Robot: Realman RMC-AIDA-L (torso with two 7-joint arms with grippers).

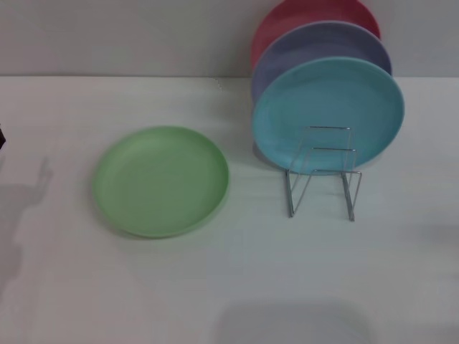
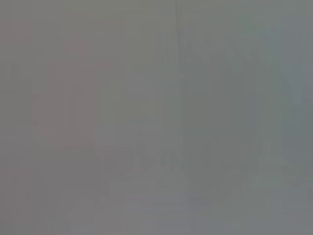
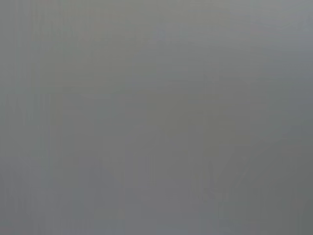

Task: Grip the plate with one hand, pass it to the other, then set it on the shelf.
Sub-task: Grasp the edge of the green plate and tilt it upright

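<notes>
- Plainly, nothing of the task looked done: the light green plate lay flat, rim up, on the white table, left of centre in the head view, with nothing touching it.
- The shelf, a thin silver wire rack, stood right of centre, well apart from the green plate. Its front loops were bare.
- Three other plates stood on edge in the upper right of the frame, one behind another: a sky-blue plate in front, a purple plate behind it and a red plate at the back. The blue one rose at the rear of the rack; whether it sat in the wires or only leaned there could not be told.
- Neither hand showed in the head view. A small dark shape sat at the far left edge and soft shadows lay on the table in the lower left, but what they belonged to could not be made out.
- Both wrist views showed only a flat grey blur, so no jaws appeared anywhere; whether they were apart or together could not be told, and nothing was seen to be held.
- By that judgement, every step remained: the first grip on the plate, the pass to the other hand, and the setting on the shelf.
</notes>
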